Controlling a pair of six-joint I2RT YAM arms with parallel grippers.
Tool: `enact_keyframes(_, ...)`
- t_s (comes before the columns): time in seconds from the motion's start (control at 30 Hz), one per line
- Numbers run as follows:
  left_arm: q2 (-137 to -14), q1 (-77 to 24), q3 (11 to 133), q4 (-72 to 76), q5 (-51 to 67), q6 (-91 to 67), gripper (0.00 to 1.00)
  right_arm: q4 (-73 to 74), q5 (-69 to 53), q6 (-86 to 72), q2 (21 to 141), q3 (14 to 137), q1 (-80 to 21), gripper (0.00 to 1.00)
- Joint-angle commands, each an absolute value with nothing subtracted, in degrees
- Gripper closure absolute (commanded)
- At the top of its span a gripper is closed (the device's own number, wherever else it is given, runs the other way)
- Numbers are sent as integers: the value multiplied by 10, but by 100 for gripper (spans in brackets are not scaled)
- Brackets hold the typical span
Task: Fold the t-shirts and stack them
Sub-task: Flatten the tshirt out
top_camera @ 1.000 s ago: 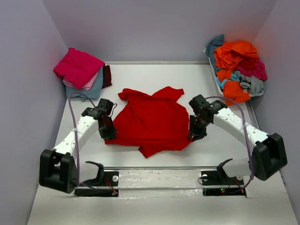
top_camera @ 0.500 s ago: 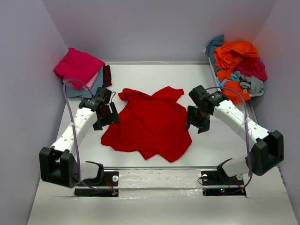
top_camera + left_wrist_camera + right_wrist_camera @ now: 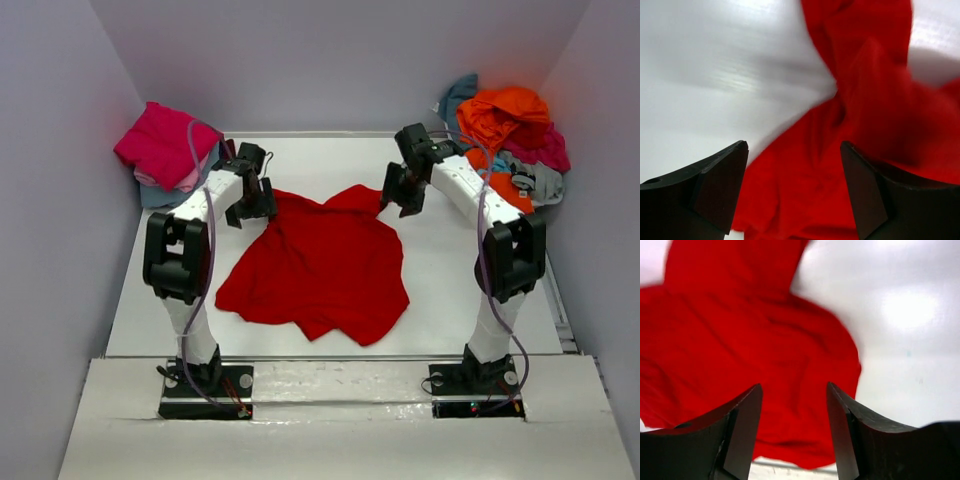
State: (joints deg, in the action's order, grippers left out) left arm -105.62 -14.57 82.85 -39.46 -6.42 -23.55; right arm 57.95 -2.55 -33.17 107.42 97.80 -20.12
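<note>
A bright red t-shirt (image 3: pixel 315 265) lies crumpled and unfolded in the middle of the table, its sleeves toward the far side. My left gripper (image 3: pixel 255 200) hovers open over the shirt's far left sleeve; in the left wrist view red cloth (image 3: pixel 865 100) lies below the open gripper (image 3: pixel 794 147), which holds nothing. My right gripper (image 3: pixel 398 190) hovers open at the far right sleeve; the right wrist view shows the shirt (image 3: pixel 740 330) under the gripper (image 3: pixel 794 387), nothing held. A folded stack topped by a magenta t-shirt (image 3: pixel 165 143) sits back left.
A heap of unfolded t-shirts (image 3: pixel 505 135), orange on top with teal, grey and magenta beneath, fills the back right corner. Grey walls close in the white table (image 3: pixel 330 160) on three sides. Both arms stretch far over the table.
Both grippers opened, let go of the red shirt's sides near its front edge, and moved to the far side by the sleeves. The shirt settled flatter on the table.
</note>
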Motion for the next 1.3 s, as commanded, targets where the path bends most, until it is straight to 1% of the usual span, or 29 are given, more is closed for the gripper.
enact_keyframes(0.0, -1120, -144, 924, -384, -66, -216, 14, 556, -43, -299, 1143, 1081, -179, 42)
enact_keyframes(0.13, -1163, -144, 971, -380, -68, -226, 15, 569, -47, -294, 1195, 1128, -174, 45)
enact_keyframes(0.17, -1181, -144, 989, -383, -67, -228, 15, 560, -53, -292, 1219, 1140, -174, 49)
enact_keyframes(0.3, -1208, -144, 1034, -402, -74, -225, 15, 571, -65, -289, 1264, 1167, -174, 52)
enact_keyframes(0.43, -1216, -144, 1063, -413, -91, -222, 15, 561, -71, -281, 1278, 1157, -174, 53)
enact_keyframes(0.73, -1223, -144, 1071, -416, -93, -225, 15, 547, -86, -283, 1297, 1134, -174, 53)
enact_keyframes(0.97, -1232, -144, 1078, -418, -97, -225, 15, 539, -127, -287, 1318, 1136, -174, 53)
enact_keyframes(1.27, -1237, -144, 1078, -418, -96, -223, 15, 541, -140, -282, 1342, 1142, -174, 55)
